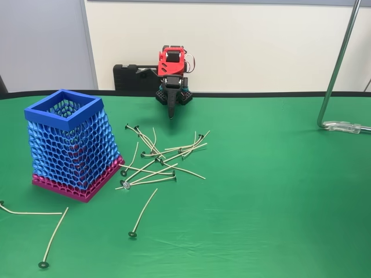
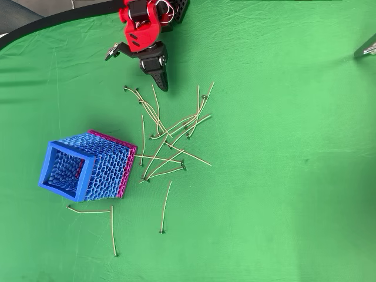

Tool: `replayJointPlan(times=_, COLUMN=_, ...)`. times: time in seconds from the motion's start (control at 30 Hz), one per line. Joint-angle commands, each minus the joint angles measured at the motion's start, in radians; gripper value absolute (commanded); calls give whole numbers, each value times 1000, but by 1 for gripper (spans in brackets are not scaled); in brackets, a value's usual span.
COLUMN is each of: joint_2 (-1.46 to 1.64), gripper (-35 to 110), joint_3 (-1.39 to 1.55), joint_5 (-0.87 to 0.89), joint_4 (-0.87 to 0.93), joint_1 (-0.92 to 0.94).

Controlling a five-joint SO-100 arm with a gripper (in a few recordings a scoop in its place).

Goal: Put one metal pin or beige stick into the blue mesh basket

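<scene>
Several thin beige sticks with small dark metal discs lie in a loose pile [image 1: 165, 156] [image 2: 173, 135] on the green cloth. One stick [image 1: 143, 212] [image 2: 165, 206] lies apart in front of the pile. The blue mesh basket [image 1: 72, 142] [image 2: 85, 167], pink at its base, stands upright to the left of the pile. Its inside looks empty in the overhead view. My red and black gripper [image 1: 171, 114] [image 2: 163, 86] hangs at the far edge of the cloth, pointing down, just behind the pile. Its fingers are shut with nothing between them.
Two more sticks [image 1: 35, 223] [image 2: 100, 220] lie near the front left corner, in front of the basket. A metal stand [image 1: 339, 81] rises at the right. The right half of the green cloth [image 1: 278, 191] holds nothing.
</scene>
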Motion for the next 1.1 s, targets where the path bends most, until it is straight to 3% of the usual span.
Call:
replayJointPlan(times=0.0, joint_2=9, gripper=1, joint_3=5, joint_5=18, joint_4=-6, joint_1=-9)
replayJointPlan(times=0.43, joint_2=-12, gripper=0, joint_3=-106, joint_5=-14, joint_4=97, joint_1=-49)
replayJointPlan(times=0.83, joint_2=-549, gripper=1, joint_3=-460, joint_5=-40, joint_4=74, joint_1=35)
replayJointPlan(times=1.07, joint_2=-793, gripper=1, joint_3=-652, joint_5=-120, joint_4=153, joint_1=74)
